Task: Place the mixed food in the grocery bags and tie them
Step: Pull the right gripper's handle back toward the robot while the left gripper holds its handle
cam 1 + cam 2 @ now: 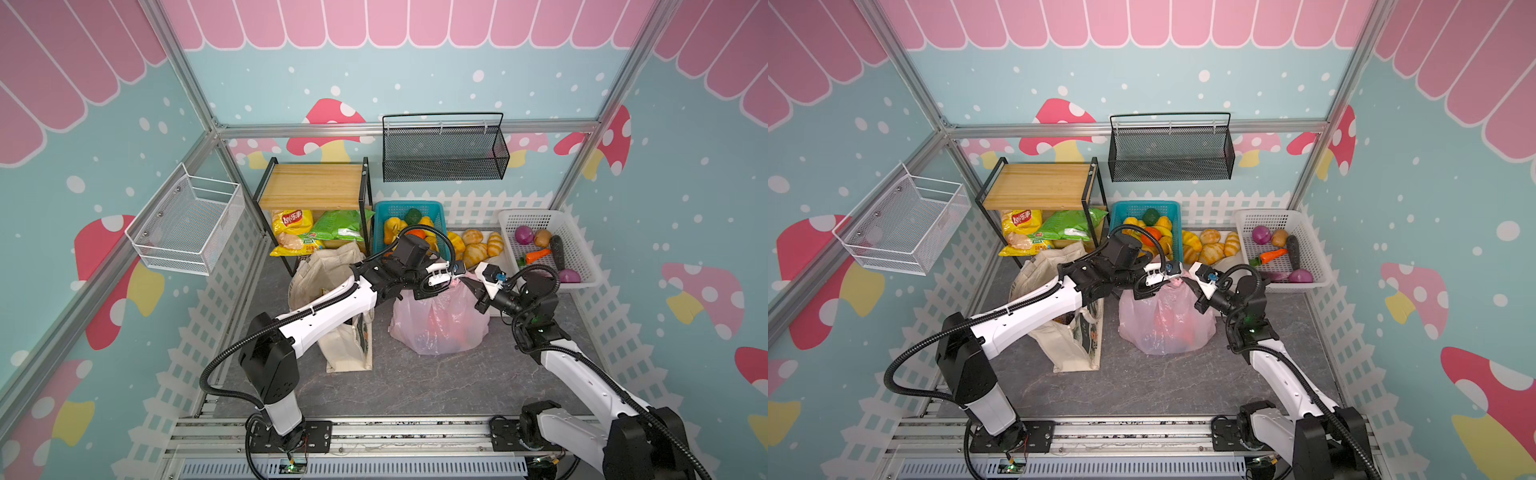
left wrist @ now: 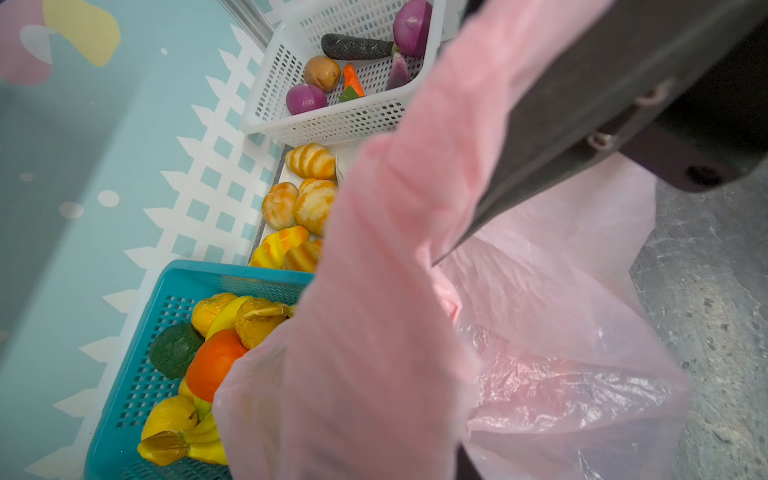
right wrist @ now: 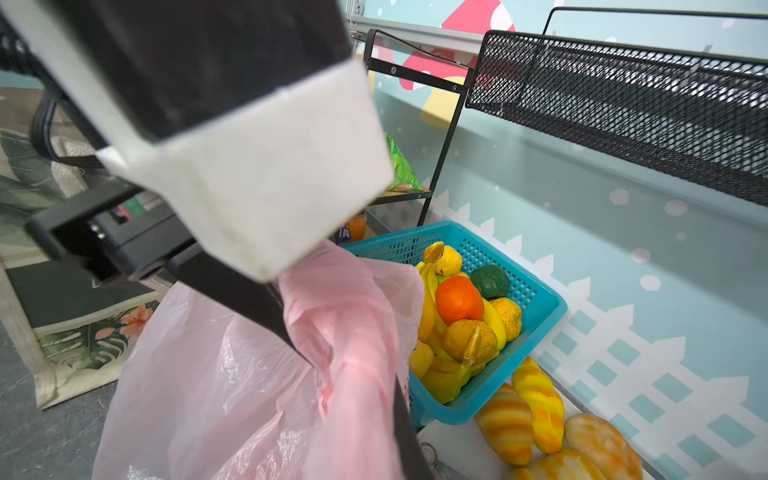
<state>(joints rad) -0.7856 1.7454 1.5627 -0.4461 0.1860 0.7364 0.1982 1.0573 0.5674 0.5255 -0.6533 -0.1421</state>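
One grey stone-patterned bench (image 1: 415, 386) carries the thin translucent pink plastic carrier bag (image 1: 440, 328), filled, at its middle. We judge it soft, slippery and easily torn, so it is best taken by its bunched handle loops (image 3: 353, 332). Both arms reach over it. The right hand (image 1: 464, 282) is clenched on a loop; the left hand's (image 1: 454, 272) grip we cannot tell.

The pink plastic bag (image 1: 440, 328) sits bulging, handles pulled up together, reddish shapes showing through; the cream canvas tote (image 1: 343, 353) stands just beside it.
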